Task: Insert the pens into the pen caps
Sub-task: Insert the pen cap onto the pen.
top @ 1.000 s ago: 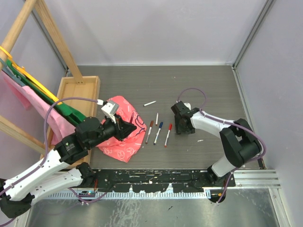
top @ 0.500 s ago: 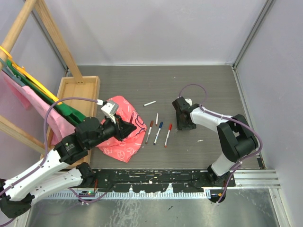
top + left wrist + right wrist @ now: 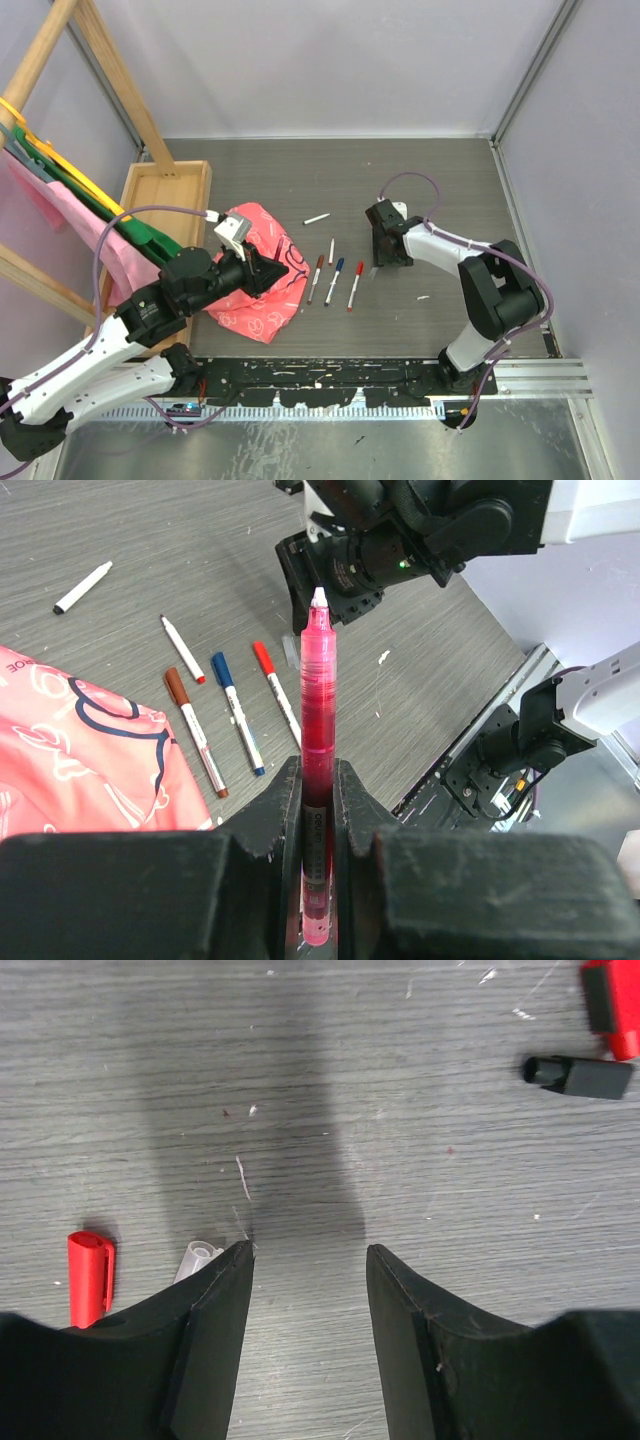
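Seen from above, the right gripper (image 3: 382,258) has edged away from its base and a little toward the back of the table (image 3: 450,180) over the last second, its cable (image 3: 405,185) looping tighter above it, while the left gripper (image 3: 280,268) has not budged over the pink cloth (image 3: 255,310). The five loose pens (image 3: 334,280) between the arms lie exactly where they lay before: three side by side with brown, blue and red ends, a thinner one just behind them, and one well apart toward the back. The shift looks like a search for a cap rather than a pick, and the pink pen has not been mated yet. From the left wrist, the left gripper (image 3: 318,780) is clamped on a pink pen (image 3: 318,680), held pointing out with its white tip bare and aimed toward the right arm. The loose pens (image 3: 237,712) lie on the table below it, beside the pink cloth (image 3: 70,750). From the right wrist, the right gripper (image 3: 308,1260) hangs low over bare wood, jaws parted with nothing between them. A red cap (image 3: 89,1277) and a pale cap (image 3: 198,1258) lie just outside its left finger, and a black cap (image 3: 580,1076) and a second red cap (image 3: 610,995) sit well apart at the far right.
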Robot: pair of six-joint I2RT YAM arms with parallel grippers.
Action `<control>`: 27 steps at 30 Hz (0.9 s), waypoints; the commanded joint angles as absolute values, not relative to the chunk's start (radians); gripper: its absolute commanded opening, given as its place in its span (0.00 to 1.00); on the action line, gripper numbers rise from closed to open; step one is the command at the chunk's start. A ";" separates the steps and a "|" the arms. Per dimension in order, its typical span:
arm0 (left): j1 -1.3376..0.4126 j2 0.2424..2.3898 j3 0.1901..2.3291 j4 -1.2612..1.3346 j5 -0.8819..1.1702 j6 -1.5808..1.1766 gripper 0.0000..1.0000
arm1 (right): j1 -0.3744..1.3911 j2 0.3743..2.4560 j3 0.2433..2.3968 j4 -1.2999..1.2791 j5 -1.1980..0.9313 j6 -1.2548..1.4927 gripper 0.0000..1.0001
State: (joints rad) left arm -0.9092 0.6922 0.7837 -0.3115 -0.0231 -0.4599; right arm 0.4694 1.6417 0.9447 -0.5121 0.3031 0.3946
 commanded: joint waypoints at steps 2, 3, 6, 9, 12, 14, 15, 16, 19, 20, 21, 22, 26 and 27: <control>-0.907 0.675 0.805 -0.275 -0.039 -0.458 0.00 | 0.463 1.514 0.943 -0.464 0.344 0.451 0.55; -0.907 0.675 0.804 -0.274 -0.038 -0.459 0.00 | 0.465 1.501 0.931 -0.450 0.316 0.462 0.55; -0.907 0.679 0.805 -0.272 -0.033 -0.458 0.00 | 0.468 1.483 0.910 -0.432 0.257 0.506 0.53; -0.907 0.678 0.803 -0.271 -0.033 -0.458 0.00 | 0.472 1.486 0.899 -0.423 0.198 0.544 0.53; -0.907 0.676 0.803 -0.272 -0.032 -0.457 0.00 | 0.477 1.496 0.892 -0.416 0.154 0.582 0.53; -0.907 0.674 0.802 -0.273 -0.033 -0.457 0.00 | 0.482 1.501 0.891 -0.413 0.139 0.600 0.53; -0.907 0.674 0.802 -0.274 -0.032 -0.457 0.00 | 0.484 1.504 0.890 -0.413 0.135 0.608 0.53; -0.907 0.672 0.801 -0.275 -0.034 -0.457 0.00 | 0.487 1.506 0.889 -0.413 0.134 0.616 0.53; -0.907 0.665 0.799 -0.277 -0.034 -0.459 0.00 | 0.492 1.517 0.882 -0.417 0.142 0.626 0.52; -0.907 0.663 0.799 -0.278 -0.034 -0.459 0.00 | 0.493 1.522 0.880 -0.419 0.146 0.625 0.52; -0.906 0.660 0.797 -0.278 -0.036 -0.459 0.00 | 0.494 1.527 0.876 -0.420 0.151 0.624 0.50; -0.907 0.658 0.794 -0.278 -0.037 -0.460 0.00 | 0.494 1.532 0.874 -0.422 0.156 0.624 0.49; -0.907 0.657 0.795 -0.280 -0.040 -0.459 0.00 | 0.495 1.560 0.872 -0.424 0.165 0.621 0.47; -0.907 0.659 0.795 -0.279 -0.039 -0.460 0.00 | 0.497 1.569 0.873 -0.420 0.162 0.620 0.47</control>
